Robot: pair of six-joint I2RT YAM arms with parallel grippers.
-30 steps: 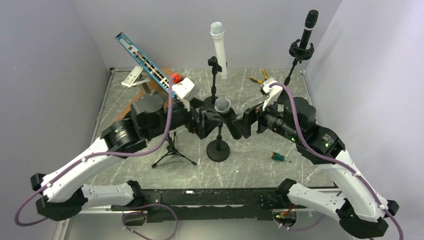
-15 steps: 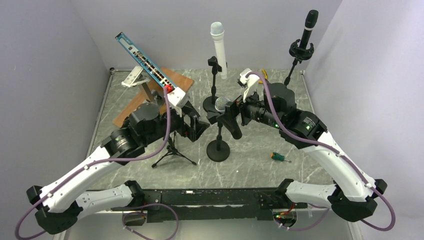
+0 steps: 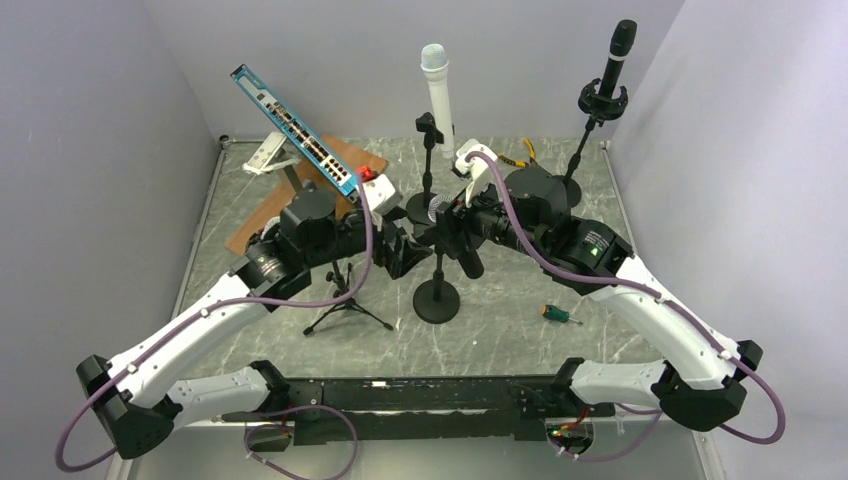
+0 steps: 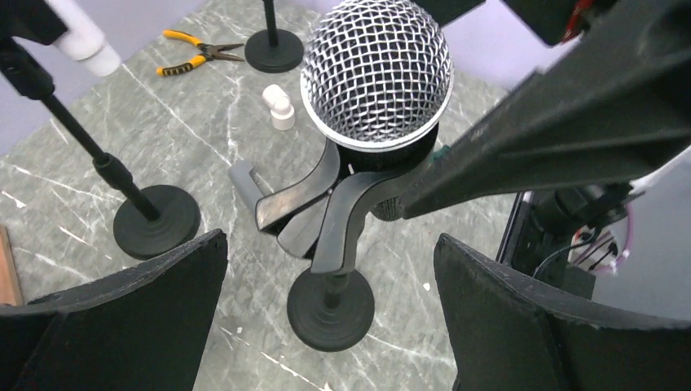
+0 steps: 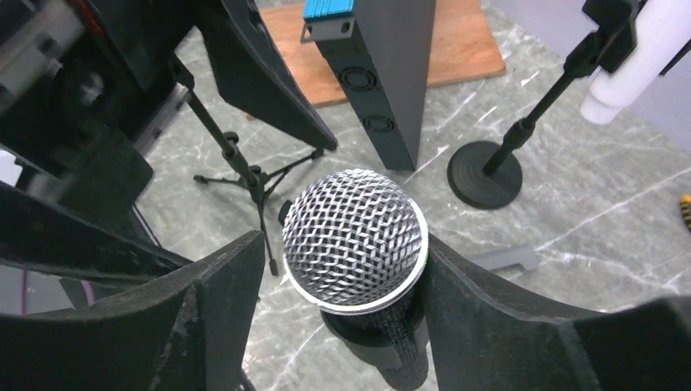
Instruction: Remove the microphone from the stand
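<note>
The microphone (image 3: 440,210) has a silver mesh head and a black body. It sits tilted in the black clip (image 4: 326,208) of a short stand with a round base (image 3: 437,298). My right gripper (image 3: 455,232) straddles the microphone just below the head. In the right wrist view the head (image 5: 354,236) fills the space between the fingers; the right pad touches its rim and a thin gap shows on the left. My left gripper (image 3: 405,255) is open and empty, just left of the stand, with the clip and base (image 4: 330,308) between its fingers.
A small tripod (image 3: 345,300) stands under the left arm. A white microphone on its stand (image 3: 437,95) and a black one (image 3: 615,60) are at the back. Also present: a tilted blue network switch (image 3: 295,130), a wooden board (image 3: 260,215), pliers (image 3: 515,158) and a screwdriver (image 3: 558,314).
My right gripper has moved left and come around the microphone's head. My left gripper moved down and is still at the stand.
</note>
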